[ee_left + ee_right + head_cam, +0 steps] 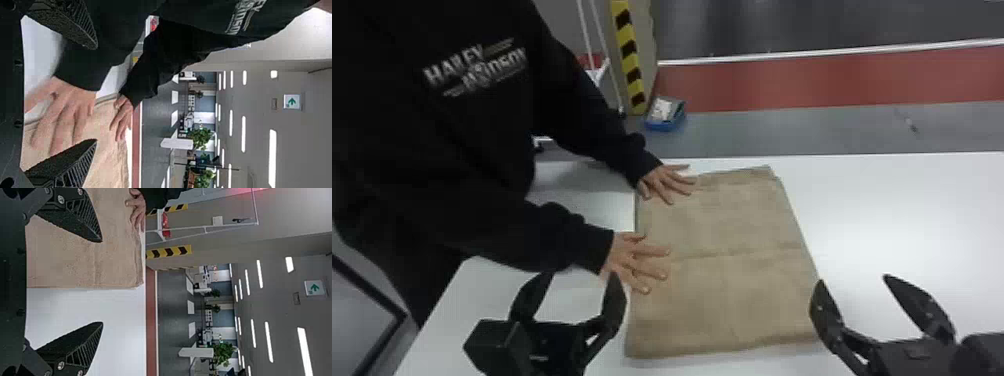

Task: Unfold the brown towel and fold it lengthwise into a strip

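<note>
Lying prob. doubled, brown towel (732,295), person's hands (632,257) at L edge, table (907,215) R.

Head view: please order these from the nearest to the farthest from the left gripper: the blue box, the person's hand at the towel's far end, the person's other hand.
From the left gripper:
1. The person's nearer hand, just right of it, at the towel's left edge.
2. The person's farther hand, by the towel's far left corner.
3. Blue box, beyond the table.
</note>
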`<control>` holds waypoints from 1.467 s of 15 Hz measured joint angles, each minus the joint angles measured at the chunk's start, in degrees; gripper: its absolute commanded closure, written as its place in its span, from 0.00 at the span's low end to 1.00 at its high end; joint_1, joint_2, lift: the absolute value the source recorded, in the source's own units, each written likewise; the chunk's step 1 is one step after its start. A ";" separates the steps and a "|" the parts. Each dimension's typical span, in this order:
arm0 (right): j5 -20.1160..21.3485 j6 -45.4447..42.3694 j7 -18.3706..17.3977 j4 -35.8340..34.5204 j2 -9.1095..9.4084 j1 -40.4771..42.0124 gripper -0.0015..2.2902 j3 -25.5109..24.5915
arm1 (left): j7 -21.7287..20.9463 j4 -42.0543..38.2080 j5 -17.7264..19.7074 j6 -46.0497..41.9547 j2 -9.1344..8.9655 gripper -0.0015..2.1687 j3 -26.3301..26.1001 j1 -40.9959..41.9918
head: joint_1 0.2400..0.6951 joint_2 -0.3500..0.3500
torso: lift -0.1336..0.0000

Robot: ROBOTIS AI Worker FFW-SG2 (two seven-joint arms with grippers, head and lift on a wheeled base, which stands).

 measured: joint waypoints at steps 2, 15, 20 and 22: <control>0.00 -0.02 0.03 -0.04 -0.02 0.12 0.06 0.00 | 0.00 -0.07 -0.02 0.00 0.00 0.01 0.00 0.23 | 1.00 0.78 | 0.06; -0.06 0.86 0.00 1.48 0.02 -1.37 0.06 -0.13 | 0.00 0.36 -0.02 -0.02 0.00 0.01 0.01 0.13 | 1.00 0.77 | 0.06; -0.09 1.24 -0.01 2.47 0.15 -2.36 0.06 -0.18 | 0.00 0.77 -0.02 0.00 0.00 0.01 0.17 -0.25 | 1.00 0.77 | 0.06; -0.21 2.12 0.01 3.07 0.21 -3.42 0.06 -0.21 | 0.00 0.93 -0.02 0.00 0.00 0.01 0.18 -0.39 | 1.00 0.77 | 0.06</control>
